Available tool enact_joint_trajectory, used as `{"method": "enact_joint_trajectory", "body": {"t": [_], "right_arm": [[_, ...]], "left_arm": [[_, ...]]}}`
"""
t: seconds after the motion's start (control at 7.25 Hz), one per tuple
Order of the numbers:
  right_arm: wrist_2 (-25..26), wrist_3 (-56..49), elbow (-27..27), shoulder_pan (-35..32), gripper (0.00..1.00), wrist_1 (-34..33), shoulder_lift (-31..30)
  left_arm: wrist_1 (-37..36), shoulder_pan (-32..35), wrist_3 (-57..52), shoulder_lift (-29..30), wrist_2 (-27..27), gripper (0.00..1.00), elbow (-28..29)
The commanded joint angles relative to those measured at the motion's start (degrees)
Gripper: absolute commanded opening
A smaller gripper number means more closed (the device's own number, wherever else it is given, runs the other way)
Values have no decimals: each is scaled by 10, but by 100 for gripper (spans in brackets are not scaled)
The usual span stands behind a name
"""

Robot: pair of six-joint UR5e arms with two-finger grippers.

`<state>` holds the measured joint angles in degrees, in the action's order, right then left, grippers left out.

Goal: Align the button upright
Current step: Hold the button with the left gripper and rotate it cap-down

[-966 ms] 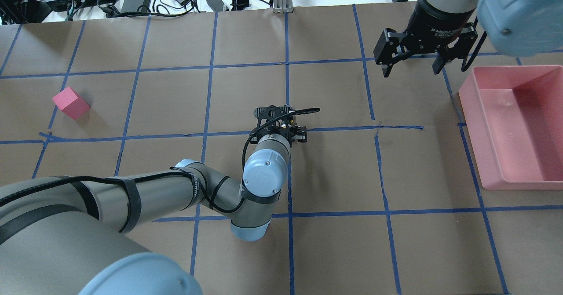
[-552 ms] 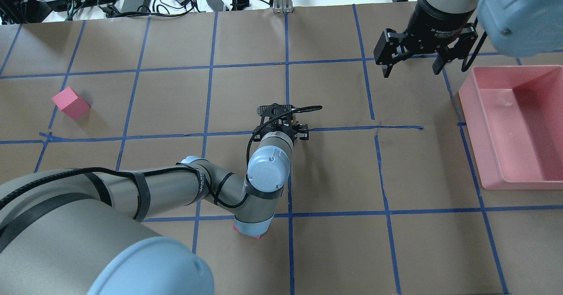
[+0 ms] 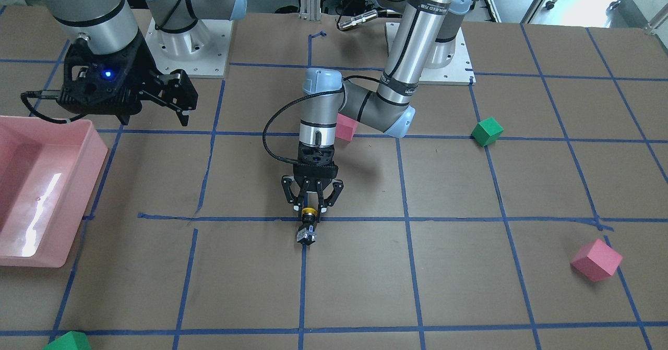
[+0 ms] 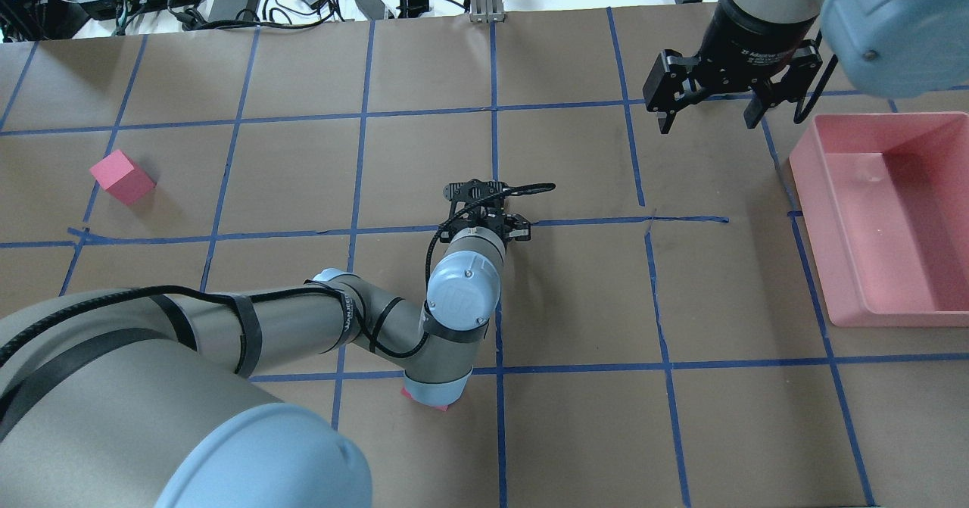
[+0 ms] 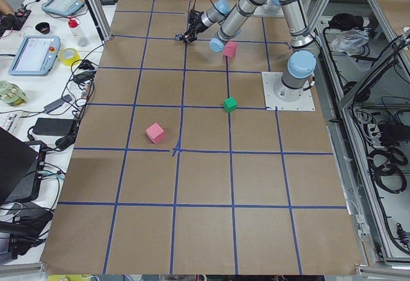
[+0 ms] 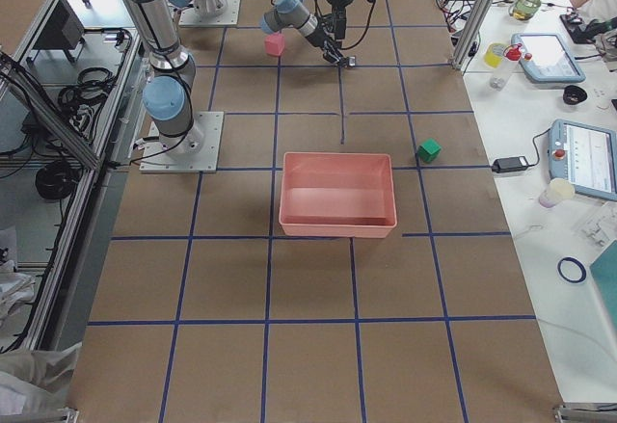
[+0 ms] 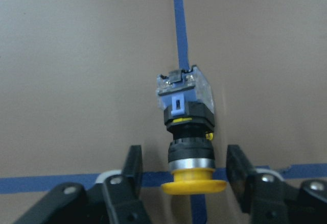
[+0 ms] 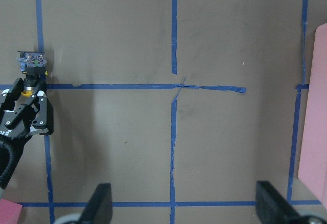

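Left claw is released: in the left wrist view its two fingers stand either side of the button at the bottom of the frame, and I see a clear gap beside the yellow cap on the frame's left and only a sliver on the right. That button lies on its side on the surface, cap toward the claw and block base pointing away, right on a blue tape line near a crossing. From the front-facing camera it sits just below center frame, under the lowered claw's tips. Right claw hangs at the upper right of the overhead frame, spread wide and holding nothing, just beside the pink tray. I count a pink cube at lower right and a green cube right of center in the front-facing frame, both well apart from the button.
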<state>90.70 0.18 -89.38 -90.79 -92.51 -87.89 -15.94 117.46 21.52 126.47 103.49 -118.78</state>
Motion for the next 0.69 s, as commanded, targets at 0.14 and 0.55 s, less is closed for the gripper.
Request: {"method": "enact_joint_trajectory", "body": {"t": [0.14,0.55], "right_arm": [[0,-1,0,0,100,0,0],[0,0,0,0,100,0,0]], "left_arm": [[33,0,-3,-17,2,8,7],[265,-25,26,-99,-18,0,81]]}}
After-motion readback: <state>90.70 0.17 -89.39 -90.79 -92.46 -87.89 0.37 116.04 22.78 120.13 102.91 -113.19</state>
